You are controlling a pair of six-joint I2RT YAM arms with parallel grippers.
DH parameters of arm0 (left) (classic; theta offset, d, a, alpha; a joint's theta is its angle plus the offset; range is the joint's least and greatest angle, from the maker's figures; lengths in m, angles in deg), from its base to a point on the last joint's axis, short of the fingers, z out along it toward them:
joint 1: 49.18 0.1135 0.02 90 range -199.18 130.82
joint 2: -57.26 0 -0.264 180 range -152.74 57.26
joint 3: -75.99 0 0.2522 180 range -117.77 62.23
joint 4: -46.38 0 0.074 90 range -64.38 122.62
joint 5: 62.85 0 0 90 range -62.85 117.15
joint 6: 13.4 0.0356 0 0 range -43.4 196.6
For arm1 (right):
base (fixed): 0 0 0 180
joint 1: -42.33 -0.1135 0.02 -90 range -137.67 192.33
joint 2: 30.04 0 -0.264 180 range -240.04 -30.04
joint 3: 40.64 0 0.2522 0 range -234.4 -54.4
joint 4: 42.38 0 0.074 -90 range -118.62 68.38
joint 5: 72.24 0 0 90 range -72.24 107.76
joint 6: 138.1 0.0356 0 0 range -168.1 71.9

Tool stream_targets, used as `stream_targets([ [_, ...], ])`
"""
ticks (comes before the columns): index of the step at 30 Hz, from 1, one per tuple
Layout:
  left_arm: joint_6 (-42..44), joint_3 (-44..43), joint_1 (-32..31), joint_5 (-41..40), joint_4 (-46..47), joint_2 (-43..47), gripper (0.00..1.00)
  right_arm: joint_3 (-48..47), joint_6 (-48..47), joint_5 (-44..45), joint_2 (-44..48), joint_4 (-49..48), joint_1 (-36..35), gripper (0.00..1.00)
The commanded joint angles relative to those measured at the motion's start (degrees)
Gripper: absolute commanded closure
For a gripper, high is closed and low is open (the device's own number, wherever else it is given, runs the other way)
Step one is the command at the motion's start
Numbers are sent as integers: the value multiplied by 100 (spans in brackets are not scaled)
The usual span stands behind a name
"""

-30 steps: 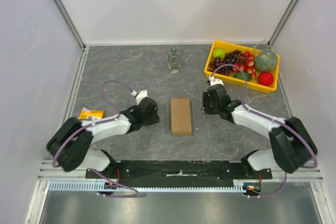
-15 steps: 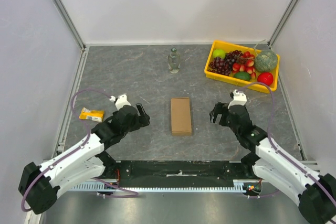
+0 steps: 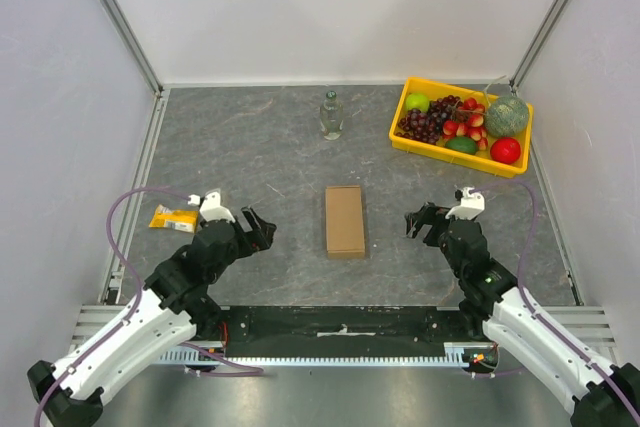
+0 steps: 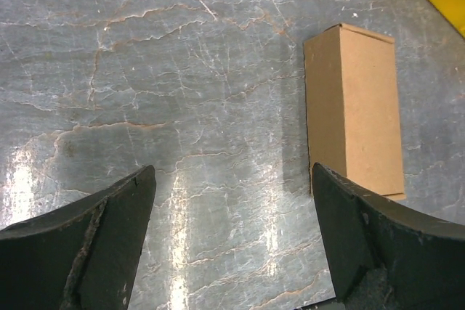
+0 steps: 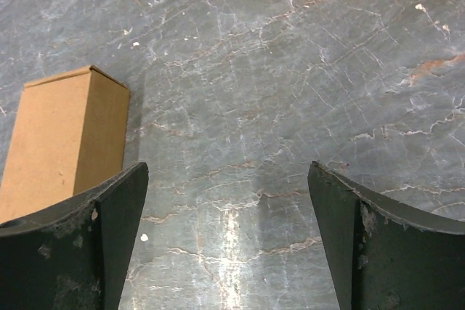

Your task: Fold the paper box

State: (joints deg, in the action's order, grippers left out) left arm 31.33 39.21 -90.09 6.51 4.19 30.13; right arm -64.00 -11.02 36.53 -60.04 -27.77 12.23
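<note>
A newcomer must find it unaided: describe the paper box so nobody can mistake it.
Start at the grey marbled table and look to its middle, between the left gripper and right gripper. There lies the paper box, touched by neither. It is the only plain brown cardboard block, closed and flat, unlike the glass bottle beyond it or the yellow fruit tray.

The grey, veined desk [image 3: 250,147] carries a brown box [image 3: 345,220] lying flat near its middle. A clear bottle [image 3: 331,115] stands upright behind the box. A yellow tray [image 3: 430,148] sits at the far right corner, and a yellow packet [image 3: 173,218] lies near the left edge.
</note>
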Motion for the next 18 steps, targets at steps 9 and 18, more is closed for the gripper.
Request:
stream_targets([
  [9,107,211,-14,-273,-40,665,7,-120,107,207,-559,214,-4,2],
  [18,89,185,-14,-353,-102,736,7,-173,106,242,-507,285,-13,2],
])
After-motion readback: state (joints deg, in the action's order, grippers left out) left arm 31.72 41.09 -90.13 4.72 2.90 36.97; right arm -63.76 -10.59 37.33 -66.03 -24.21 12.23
